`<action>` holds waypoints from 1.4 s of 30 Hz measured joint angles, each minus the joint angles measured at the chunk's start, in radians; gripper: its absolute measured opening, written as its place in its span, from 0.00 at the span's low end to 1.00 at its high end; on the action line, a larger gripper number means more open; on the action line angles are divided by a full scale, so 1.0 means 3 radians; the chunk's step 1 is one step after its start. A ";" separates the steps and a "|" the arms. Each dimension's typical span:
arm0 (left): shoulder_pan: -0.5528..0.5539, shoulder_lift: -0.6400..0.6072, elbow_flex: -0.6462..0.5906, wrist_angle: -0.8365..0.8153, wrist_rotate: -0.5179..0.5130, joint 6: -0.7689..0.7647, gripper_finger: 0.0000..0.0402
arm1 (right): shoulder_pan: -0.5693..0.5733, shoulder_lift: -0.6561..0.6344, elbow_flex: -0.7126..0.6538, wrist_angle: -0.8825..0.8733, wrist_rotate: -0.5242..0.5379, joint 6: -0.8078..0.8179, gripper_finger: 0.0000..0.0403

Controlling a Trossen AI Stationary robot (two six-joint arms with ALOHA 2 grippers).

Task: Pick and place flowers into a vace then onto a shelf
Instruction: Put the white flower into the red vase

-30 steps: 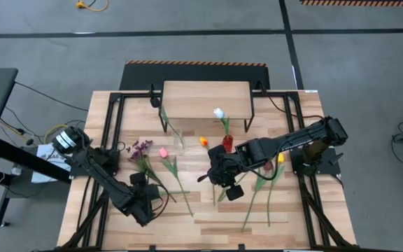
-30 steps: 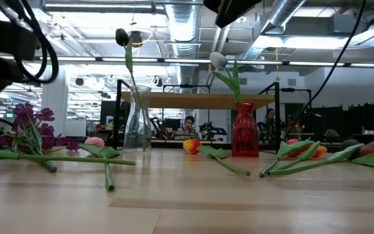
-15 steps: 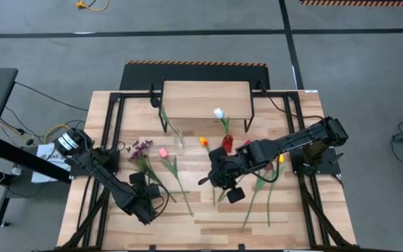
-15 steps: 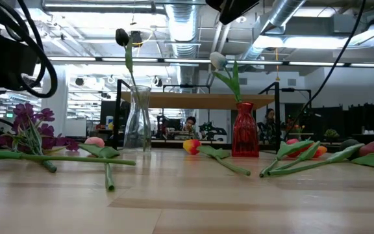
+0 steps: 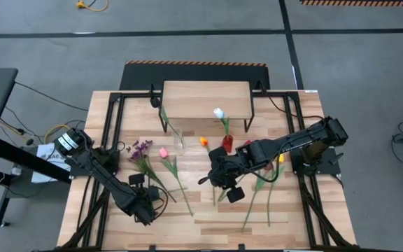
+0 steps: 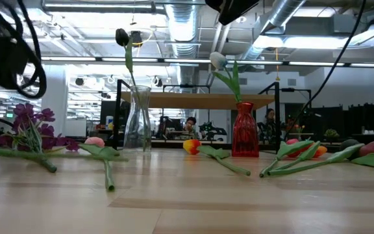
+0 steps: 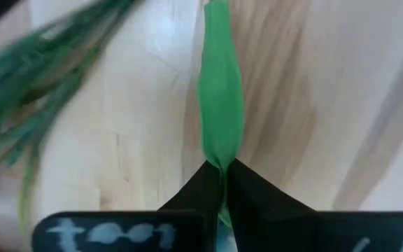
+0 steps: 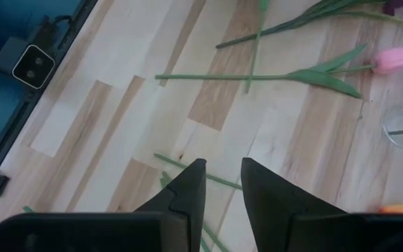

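The left gripper (image 5: 147, 204) sits low at the near left of the table (image 5: 208, 224), its fingers pinched tight on the green stem (image 7: 220, 112) of one flower — the wrist view shows a broad green leaf running straight out from between the closed tips. Which bloom tops that stem cannot be told from here; it lies among the purple sprig (image 5: 141, 148) and the pink tulip (image 5: 163, 152), whose stems trail toward the gripper.

The right gripper (image 5: 217, 178) hovers over mid-table with its jaws parted a little and nothing between them; loose stems lie on the wood below.

Elsewhere, a clear glass vase (image 6: 137, 118) holds a dark-headed tulip (image 6: 121, 36), and a red vase (image 6: 244, 129) just right of it holds a white tulip (image 6: 218, 60). Both stand on the table, in front of the shelf (image 5: 206, 99) at the far edge. An orange tulip (image 5: 203, 141) lies between the vases, and more flowers lie to the right.

These artificial stems look light and springy, with soft leaves that could slip or fold under the pads. A hold on the bare stem — near its lower end, clear of the leaf — seems best, so the head hangs free for threading into a vase neck. The glass vase looks tippable if a stem drags on its rim.
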 joint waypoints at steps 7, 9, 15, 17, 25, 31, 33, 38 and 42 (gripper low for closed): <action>-0.0006 -0.0001 0.0682 -0.0852 -0.0238 0.0160 0.01 | 0.0000 0.0000 -0.0001 -0.0020 0.0000 -0.0001 0.21; -0.0006 -0.0001 0.0907 -0.1138 -0.0266 0.0201 0.01 | 0.0000 -0.0006 -0.0001 -0.0057 0.0000 -0.0001 0.21; 0.0049 -0.0005 0.1535 -0.1896 -0.0124 0.0633 0.00 | 0.0001 -0.0069 -0.0005 -0.0117 -0.0009 0.0028 0.21; 0.0075 -0.0005 0.1698 -0.2073 -0.0045 0.0921 0.00 | 0.0001 -0.0102 0.0004 -0.0089 -0.0010 0.0064 0.21; 0.0379 -0.0007 0.2130 -0.2102 -0.0045 0.1707 0.00 | 0.0046 -0.0230 0.0001 0.0023 -0.0020 0.0111 0.21; 0.0631 -0.0006 0.2208 -0.2100 -0.0426 0.2394 0.00 | 0.0045 -0.0248 0.0000 0.0189 -0.0098 0.0243 0.21; 0.0699 -0.0006 0.2208 -0.2100 -0.0530 0.2687 0.00 | 0.0044 -0.0248 0.0001 0.0218 -0.0098 0.0310 0.21; 0.0811 -0.0005 0.2208 -0.2100 -0.1013 0.3401 0.00 | 0.0045 -0.0248 0.0000 0.0288 -0.0098 0.0495 0.21; 0.0824 -0.0005 0.2208 -0.2100 -0.1590 0.4062 0.00 | 0.0045 -0.0248 0.0000 0.0293 -0.0098 0.0629 0.21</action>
